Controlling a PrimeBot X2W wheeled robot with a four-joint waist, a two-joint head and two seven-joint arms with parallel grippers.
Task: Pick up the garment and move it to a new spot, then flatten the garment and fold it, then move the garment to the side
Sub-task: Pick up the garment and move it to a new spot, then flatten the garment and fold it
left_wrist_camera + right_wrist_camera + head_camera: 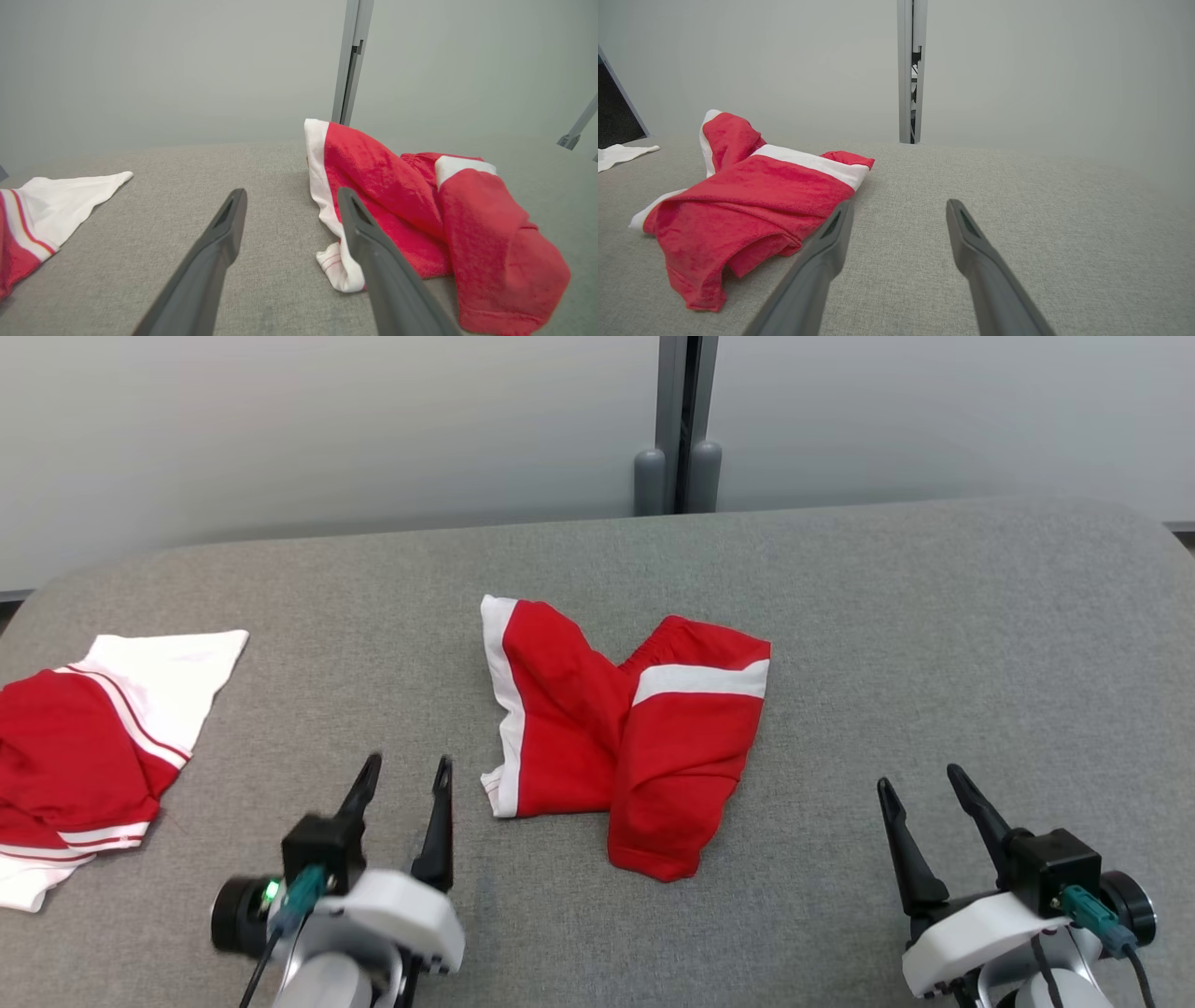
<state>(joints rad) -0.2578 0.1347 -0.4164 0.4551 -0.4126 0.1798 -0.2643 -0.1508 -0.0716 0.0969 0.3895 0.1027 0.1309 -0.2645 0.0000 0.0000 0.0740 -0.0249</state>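
Two pincers spread wide, empty: left gripper (408,762), right gripper (918,775). Flanking crumpled red shorts (625,728) — looks soft, light, floppy; best pinched at white edge (509,709).

Light: bright, even, soft all round me.
Shadows: faint, under the red garment (625,737).
Blur: my left pincer (408,763) smears slightly.
Edges: my wrist views bend.
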